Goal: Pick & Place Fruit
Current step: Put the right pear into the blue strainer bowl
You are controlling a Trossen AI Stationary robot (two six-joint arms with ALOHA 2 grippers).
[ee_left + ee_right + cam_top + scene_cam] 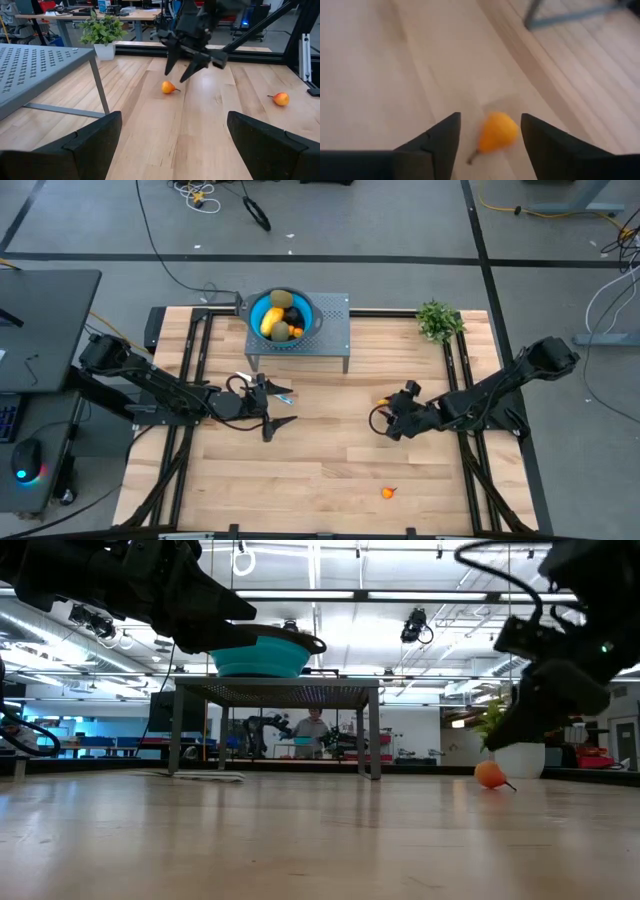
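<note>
No readable writing is seen. The right gripper (490, 131) is held open above an orange pear (496, 132), framed between its fingers. The left gripper (170, 145) is spread wide, empty; a second pear (281, 99) is shown well beyond it, hidden from the low view.

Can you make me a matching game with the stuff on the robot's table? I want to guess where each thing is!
Things:
1. blue bowl
2. green plant
3. orange fruit
4. left pincer

Places:
A. just ahead of the open right pincer
B. on the grey stand
C. far right corner of the table
D. open, above bare wood

Pairs: 1-B, 2-C, 3-A, 4-D
</note>
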